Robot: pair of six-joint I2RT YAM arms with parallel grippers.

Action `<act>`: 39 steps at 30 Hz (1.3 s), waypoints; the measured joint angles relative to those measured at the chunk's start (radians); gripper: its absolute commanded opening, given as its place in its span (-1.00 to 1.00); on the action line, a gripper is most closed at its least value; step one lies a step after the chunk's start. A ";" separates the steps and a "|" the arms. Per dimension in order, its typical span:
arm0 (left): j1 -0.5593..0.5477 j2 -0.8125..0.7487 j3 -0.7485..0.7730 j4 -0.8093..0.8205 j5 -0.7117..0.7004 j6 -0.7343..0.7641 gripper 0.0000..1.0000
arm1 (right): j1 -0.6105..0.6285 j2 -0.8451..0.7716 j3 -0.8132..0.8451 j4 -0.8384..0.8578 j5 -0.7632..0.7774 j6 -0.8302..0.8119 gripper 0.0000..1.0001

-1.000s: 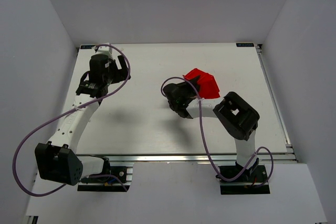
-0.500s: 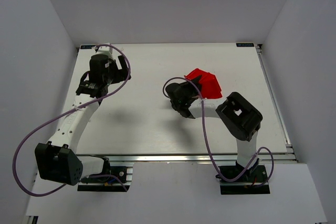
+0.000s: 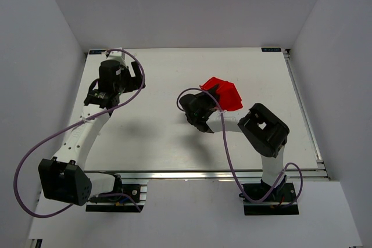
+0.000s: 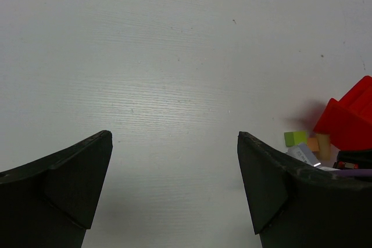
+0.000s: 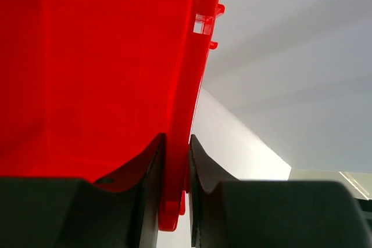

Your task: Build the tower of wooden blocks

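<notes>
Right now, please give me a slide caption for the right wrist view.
Right pincer shut on the thin wall of the red bin, seen edge-on.

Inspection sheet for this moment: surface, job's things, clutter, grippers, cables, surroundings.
Surface: white table, bare under the left arm.
Job's things: no tower seen; the left wrist view shows a lime-green block and tan blocks lying loose beside the bin.
Clutter: red bin, which looks tipped, right of the table's centre.
Grippers: left gripper is wide open over bare table and holds nothing; right gripper is clamped on the red bin's wall, one finger on each side.
Cables: purple cables loop off both arms, clear of the blocks.
Surroundings: white walls enclose the table; nothing else seen.
</notes>
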 measured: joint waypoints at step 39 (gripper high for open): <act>0.002 0.040 0.029 -0.024 0.035 -0.018 0.96 | -0.804 -0.076 0.485 -0.811 -1.107 1.335 -1.00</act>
